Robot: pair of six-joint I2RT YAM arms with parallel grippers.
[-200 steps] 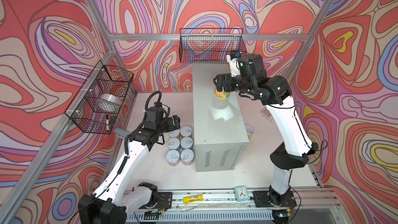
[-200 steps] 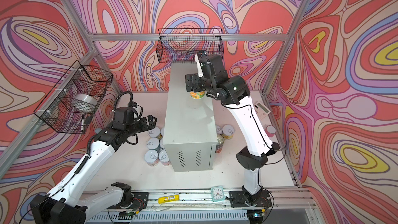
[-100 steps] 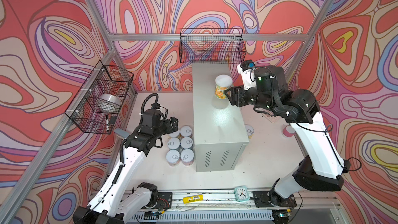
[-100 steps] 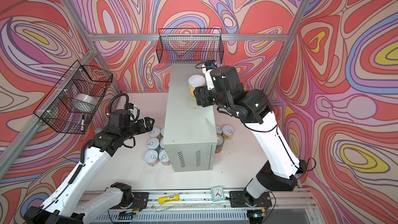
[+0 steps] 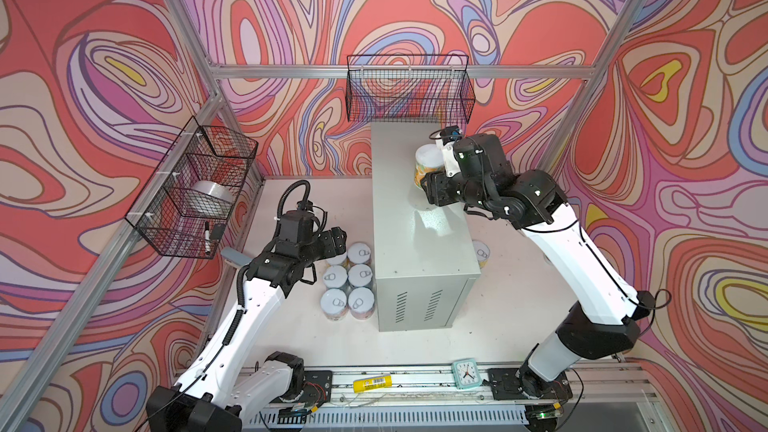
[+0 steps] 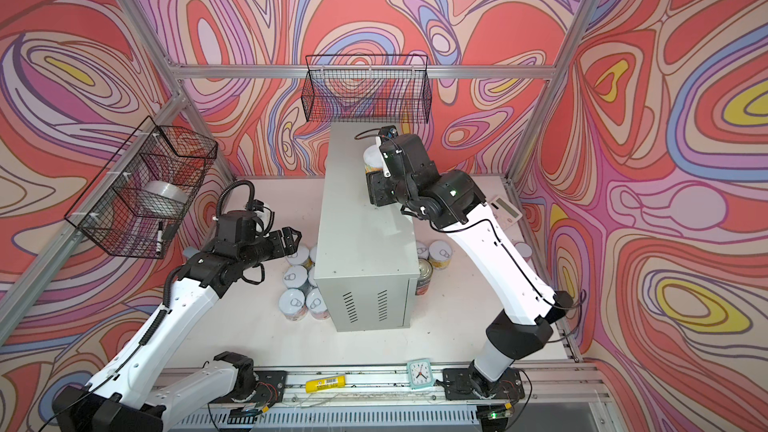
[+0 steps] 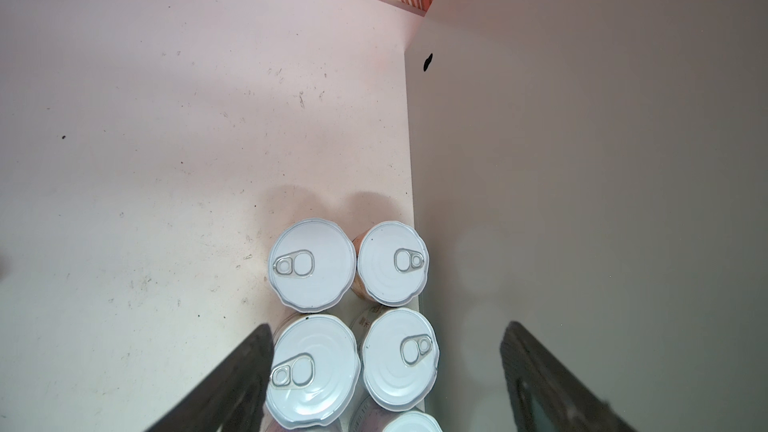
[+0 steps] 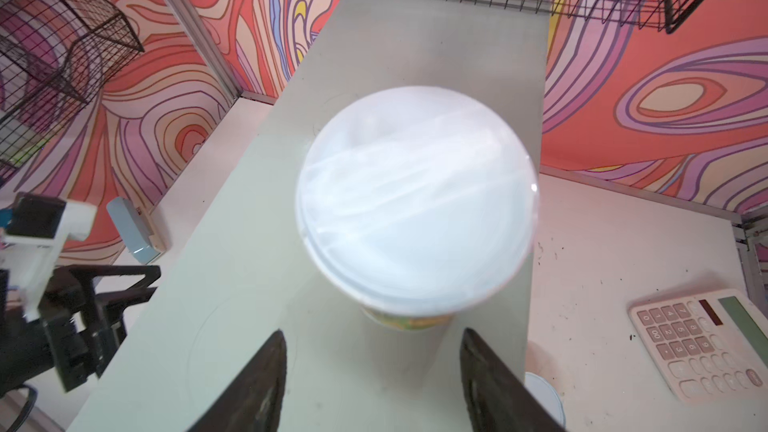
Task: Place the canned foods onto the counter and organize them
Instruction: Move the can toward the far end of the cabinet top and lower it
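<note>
The white-lidded can (image 5: 428, 160) stands upright on the counter (image 5: 399, 222). It is toward the 12 o'clock end of the glossy top and close to its 3 o'clock edge in both top views.

The right gripper (image 5: 426, 184) sits just at the can's 5 o'clock side. In the right wrist view its dark fingers (image 8: 257, 384) are spread apart, with the can's base just beyond their tips. The jaws are parted and clasp nothing.

Six more cans (image 5: 349, 280) stand in two rows on the white tabletop (image 5: 415, 351), tight against the counter's 9 o'clock wall near its 6 o'clock end. The left gripper (image 5: 336, 238) hovers over the 12 o'clock end of that cluster. In the left wrist view its fingers (image 7: 232, 388) stand wide apart above the pull-tab lids, empty.

At the counter's 3 o'clock wall a few further cans (image 6: 440, 253) stand in a top view, among them a dark can (image 6: 424, 280). A calculator (image 6: 505, 209) lies on the tabletop at about 2 o'clock from the counter.
</note>
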